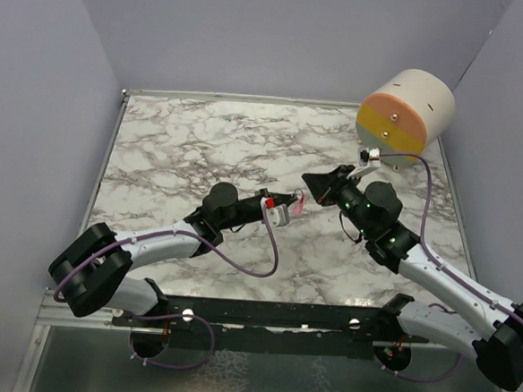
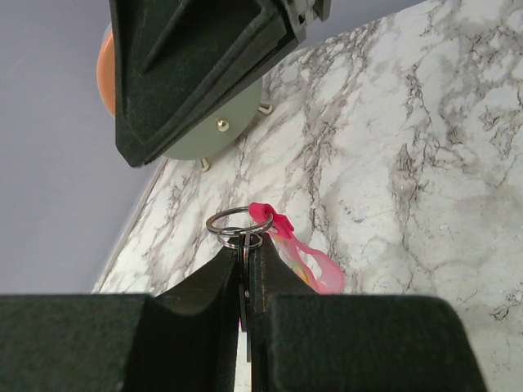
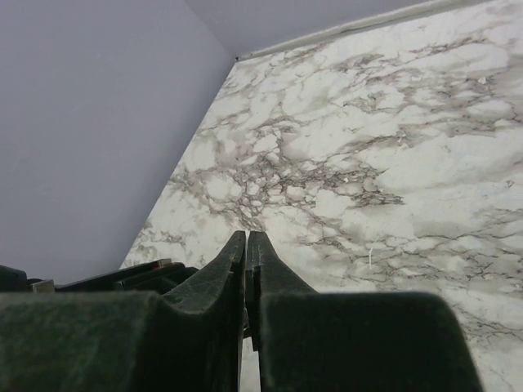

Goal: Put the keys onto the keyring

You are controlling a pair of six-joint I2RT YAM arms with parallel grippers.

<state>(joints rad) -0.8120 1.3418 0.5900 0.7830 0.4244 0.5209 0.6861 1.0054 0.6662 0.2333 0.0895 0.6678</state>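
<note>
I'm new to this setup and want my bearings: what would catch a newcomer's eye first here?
The bright pink keyring stands out. Its metal ring is pinched at the tips of the left hand above the middle of the marble table. The right hand, fingers closed, points at it from close by. At the far right corner sits a large round drum banded cream, orange and green.

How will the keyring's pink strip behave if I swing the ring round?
Probably floppy: the pink strip sags in a loose curl beside the metal ring that the left pincer pinches. It looks thin and light, so it will likely swing and trail any turn.
</note>
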